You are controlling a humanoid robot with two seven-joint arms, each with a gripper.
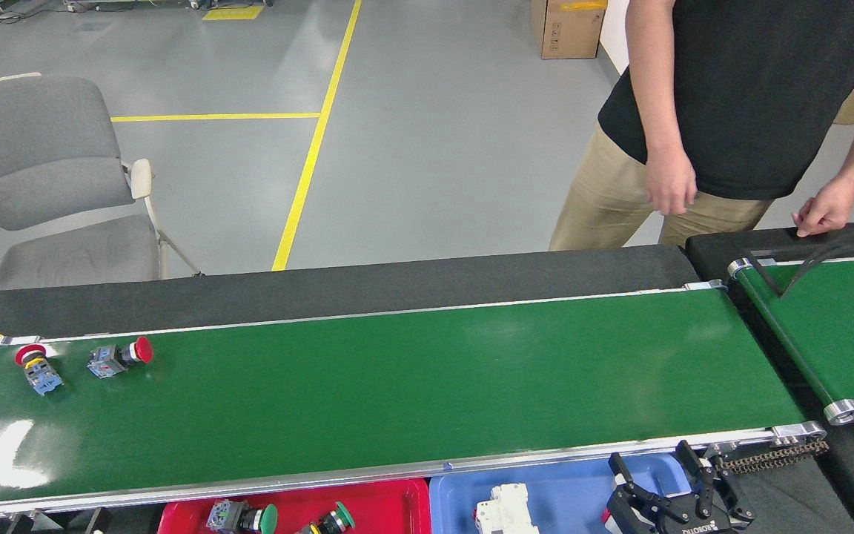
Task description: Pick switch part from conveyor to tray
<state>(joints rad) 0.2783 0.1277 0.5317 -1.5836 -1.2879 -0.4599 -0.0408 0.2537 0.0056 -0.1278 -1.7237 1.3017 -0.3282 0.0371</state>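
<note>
Head view: the pincer I could see best was my right one (pixel 664 482), low at the bottom right over the blue tray (pixel 568 493), its fingers spread apart and nothing between them. My left pincer just showed its fingertips at the bottom edge, on the left.

The switch parts lay at the far left end of the conveyor (pixel 412 386), well apart from my right pincer, right across the belt. One switch (pixel 120 357) lay on its side, long axis roughly along the belt, red cap pointing right towards my right pincer, grey-blue body to the left. A second switch (pixel 37 366) sat just left of it, red cap towards the far rail, body angled back at me.

I judged the left arm the nearer one. The red tray (pixel 390 500) below the near rail already held green-capped switches (pixel 242 517).
</note>
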